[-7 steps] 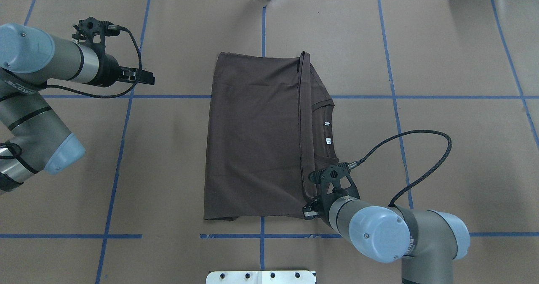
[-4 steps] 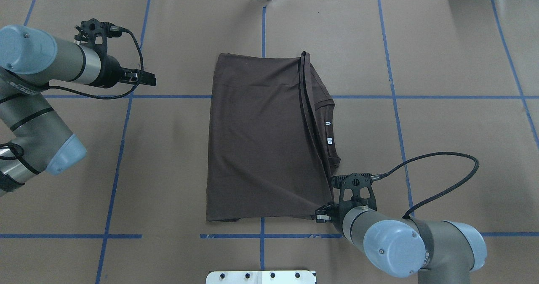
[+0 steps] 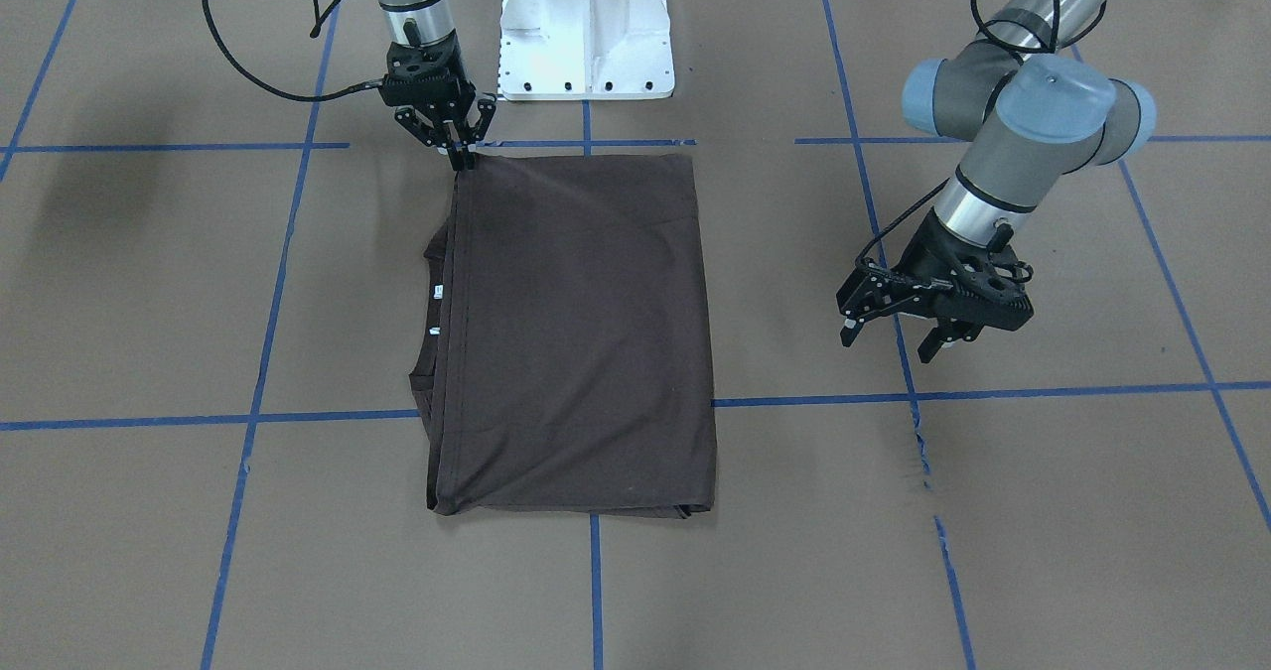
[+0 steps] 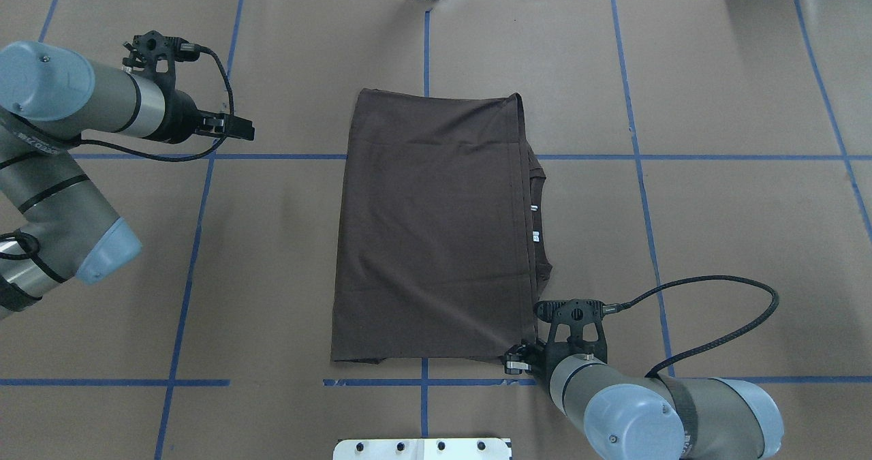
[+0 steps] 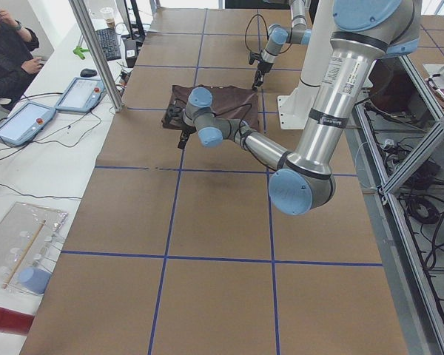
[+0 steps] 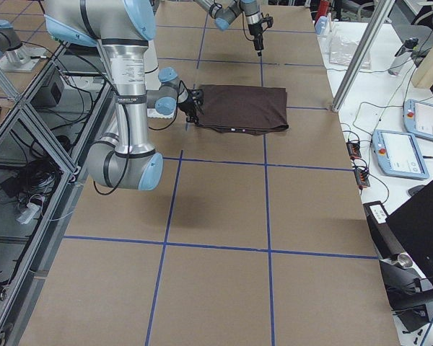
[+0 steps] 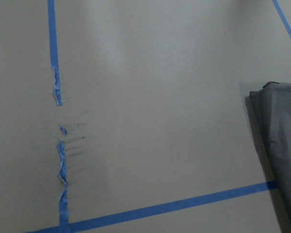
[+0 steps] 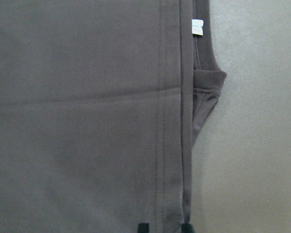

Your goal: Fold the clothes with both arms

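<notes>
The dark grey-brown T-shirt (image 4: 436, 235) lies folded into a rectangle in the middle of the table (image 4: 715, 105). Its collar and white labels (image 4: 535, 236) peek out from under the top layer on the right side. My right gripper (image 4: 516, 363) is at the shirt's near right corner, opening at the hem there; the front-facing view shows the right gripper (image 3: 462, 159) at that corner. The right wrist view is filled by the T-shirt (image 8: 87, 121). My left gripper (image 4: 246, 130) hovers open and empty well to the left of the shirt, and the left gripper (image 3: 891, 340) shows spread fingers.
The white pedestal base (image 3: 586, 35) stands at the near table edge behind the shirt. Blue tape lines (image 4: 197, 242) grid the brown cover, with torn tape (image 7: 60, 160) under the left wrist. A person (image 5: 7, 52) sits at a side desk with tablets (image 5: 22, 122).
My right gripper has pulled the shirt's top layer to the right and slightly nearer, so the hem now covers most of the collar. The left arm has barely moved.
</notes>
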Motion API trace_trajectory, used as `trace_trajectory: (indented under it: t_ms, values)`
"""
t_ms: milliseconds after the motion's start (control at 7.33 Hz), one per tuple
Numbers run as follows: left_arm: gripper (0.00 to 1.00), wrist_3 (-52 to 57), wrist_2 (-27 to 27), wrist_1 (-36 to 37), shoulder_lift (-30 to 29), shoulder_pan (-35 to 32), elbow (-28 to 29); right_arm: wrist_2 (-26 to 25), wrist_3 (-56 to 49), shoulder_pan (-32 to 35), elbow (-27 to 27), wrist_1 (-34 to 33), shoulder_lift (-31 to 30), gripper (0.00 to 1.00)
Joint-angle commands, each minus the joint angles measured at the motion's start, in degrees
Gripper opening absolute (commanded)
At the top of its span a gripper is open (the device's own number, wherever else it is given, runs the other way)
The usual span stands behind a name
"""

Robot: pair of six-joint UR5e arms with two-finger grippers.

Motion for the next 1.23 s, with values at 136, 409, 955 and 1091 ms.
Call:
trace_trajectory:
  t_ms: [136, 409, 955, 1091]
  values:
    - [1.00, -10.35, 0.47, 0.00, 0.55, 5.39, -6.00, 1.98, 0.25, 2.00, 0.99, 16.48, -2.13, 1.00]
    - [0.97, -30.98, 11.14, 0.09, 2.13, 17.67, -12.08, 1.64, 5.68, 5.25, 0.64, 15.83, -2.32, 0.99]
    - [0.65, -46.88, 19.02, 1.83, 3.63, 32.04, -13.33, 1.64, 10.37, 7.55, 0.55, 9.94, -0.30, 1.00]
    - [0.65, -47.34, 20.67, 2.80, 3.71, 33.37, -13.68, 1.64, 10.37, 7.55, 0.55, 9.85, -0.30, 1.00]
